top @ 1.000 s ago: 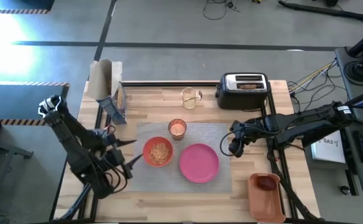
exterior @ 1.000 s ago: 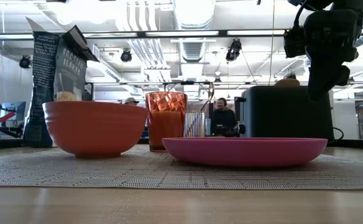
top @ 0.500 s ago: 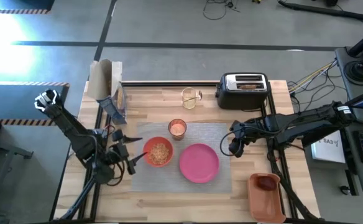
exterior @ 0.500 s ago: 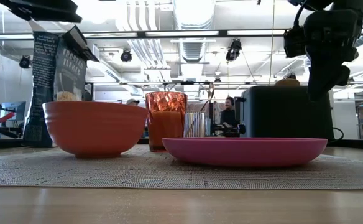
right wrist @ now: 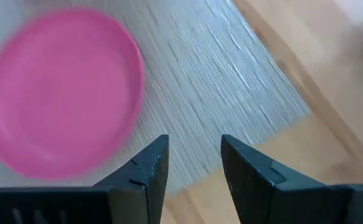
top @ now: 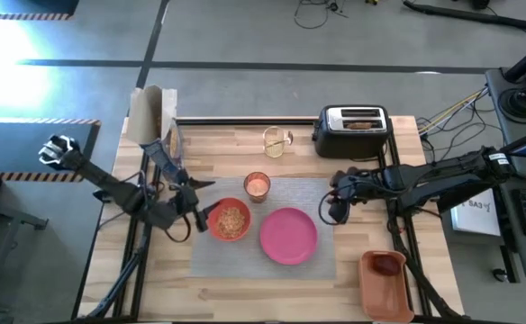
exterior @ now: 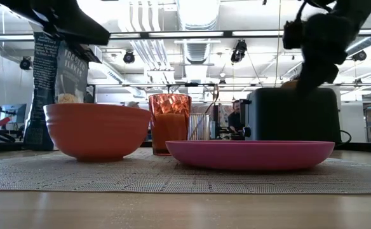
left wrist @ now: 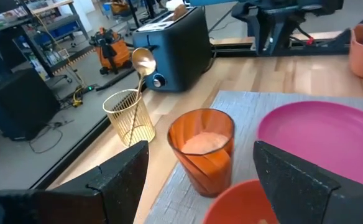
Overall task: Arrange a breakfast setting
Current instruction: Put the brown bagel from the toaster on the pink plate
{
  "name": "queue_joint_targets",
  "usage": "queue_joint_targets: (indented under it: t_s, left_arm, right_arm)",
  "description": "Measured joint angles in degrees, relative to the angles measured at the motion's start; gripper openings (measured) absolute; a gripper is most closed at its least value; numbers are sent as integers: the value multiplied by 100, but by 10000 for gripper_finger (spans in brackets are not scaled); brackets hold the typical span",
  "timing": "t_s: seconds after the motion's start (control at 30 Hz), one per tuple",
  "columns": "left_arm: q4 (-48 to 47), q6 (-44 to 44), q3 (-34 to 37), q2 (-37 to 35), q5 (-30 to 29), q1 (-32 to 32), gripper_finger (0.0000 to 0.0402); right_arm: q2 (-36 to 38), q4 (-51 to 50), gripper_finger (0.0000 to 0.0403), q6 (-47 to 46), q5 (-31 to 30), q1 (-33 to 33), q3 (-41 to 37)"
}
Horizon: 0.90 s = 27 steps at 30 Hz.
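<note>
While my left gripper (top: pixel 194 205) hangs with its dark fingers spread wide at the left edge of the woven grey placemat (top: pixel 321 259), it sits just left of the round orange-red bowl (top: pixel 231 220), which holds pale brown flakes. Just beyond the bowl stands the faceted glass (left wrist: pixel 202 149) of orange-pink drink. To the right of both lies the smooth, shallow pink plate (top: pixel 288 236), bare on the mat's ribbed weave. My right gripper (top: pixel 334 208) hovers over the mat's right edge, its two blocky fingers parted and holding nothing. At the far side of the pale wooden table (top: pixel 227 297) a gold wire cup (left wrist: pixel 130 116) holds the spoon (left wrist: pixel 143 60), beside the toaster (top: pixel 352 131) with brown toast (top: pixel 360 124) in its slot. Something dark red lies in the orange bin (top: pixel 386 286).
</note>
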<state>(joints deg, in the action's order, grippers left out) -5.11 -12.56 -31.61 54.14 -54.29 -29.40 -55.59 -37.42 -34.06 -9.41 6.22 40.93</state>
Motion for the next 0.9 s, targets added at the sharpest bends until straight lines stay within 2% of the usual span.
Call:
queue_joint_targets:
  t_s: [0.13,0.23,0.33,0.5,0.6,0.7,0.8,0.9]
  left_arm:
    - [547,279,313,-186,170,318,271]
    - [945,418,578,-344,179,460,271]
    - [1198,519,744,-523,180,574,271]
    - [1421,774,915,-724,180,785,271]
    - [1478,769,966,-752,180,992,271]
    - [1908,762,1149,-694,229,1229,271]
    - [2572,808,1436,-618,560,1515,271]
    - [3118,869,1624,-567,1027,1762,271]
  right_arm:
    - [-8,652,137,-112,-237,0,1]
    - [-9,1075,137,333,-382,0,1]
    - [-9,1290,137,690,-425,0,0]
    - [-9,1414,137,545,-420,0,2]
    - [-13,1445,137,448,-529,-15,0]
    - [-5,1449,137,408,-1130,-74,1]
    - [44,1146,137,510,-1514,-213,93]
    - [72,345,137,664,-1767,-507,612]
